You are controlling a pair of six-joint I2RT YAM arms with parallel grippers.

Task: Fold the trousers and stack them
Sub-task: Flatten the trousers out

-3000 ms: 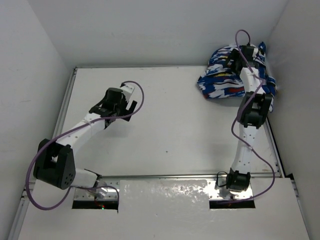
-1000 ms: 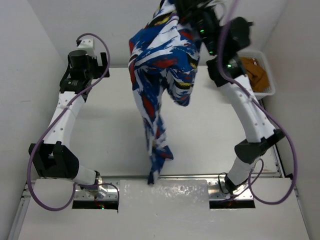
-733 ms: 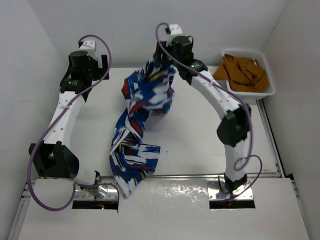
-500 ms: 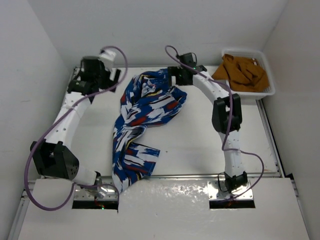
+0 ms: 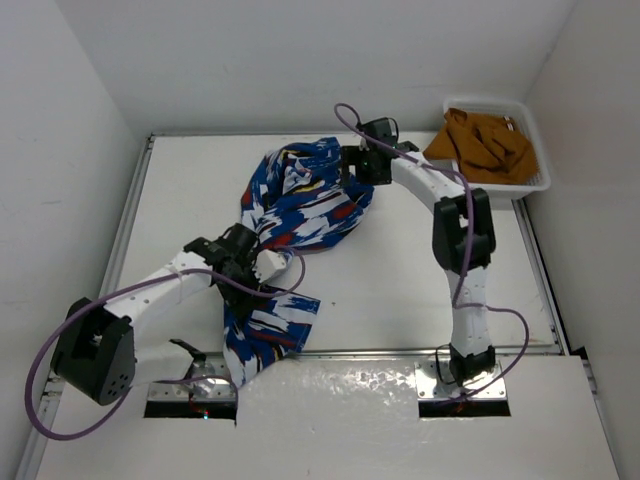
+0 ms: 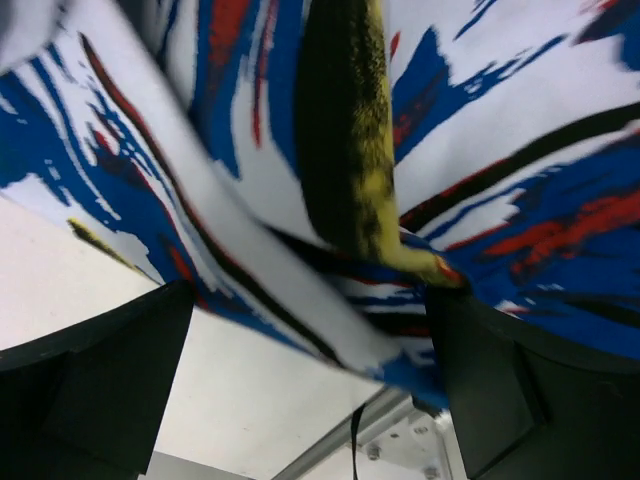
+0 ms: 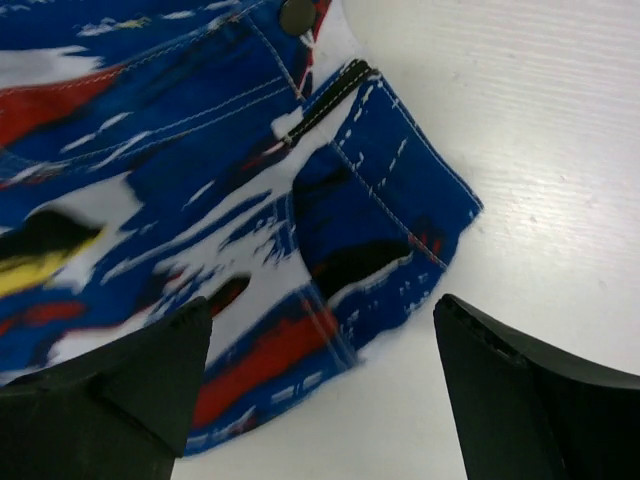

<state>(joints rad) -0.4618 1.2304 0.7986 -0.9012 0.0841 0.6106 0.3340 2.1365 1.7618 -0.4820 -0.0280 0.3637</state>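
Note:
The trousers (image 5: 300,205), royal blue with white, red, yellow and black patches, lie crumpled on the white table (image 5: 400,290). They run from the far middle down to the near edge, where one leg end (image 5: 262,335) hangs over. My right gripper (image 5: 352,165) stands open at the waist end. In the right wrist view the waistband corner with its button (image 7: 295,14) lies just ahead of the right gripper (image 7: 320,390), on the bare table. My left gripper (image 5: 262,262) is open low at the trousers' middle. The left wrist view shows printed fabric (image 6: 400,150) close ahead of the left gripper (image 6: 310,385).
A white basket (image 5: 535,175) with a brown garment (image 5: 488,143) stands at the far right corner. White walls close the table in at the back and both sides. A metal rail (image 5: 370,352) runs along the near edge.
The right gripper carried the trousers across, laid them on the table and opened. In the last half second the left arm swung from the far left corner down to the trousers' middle.

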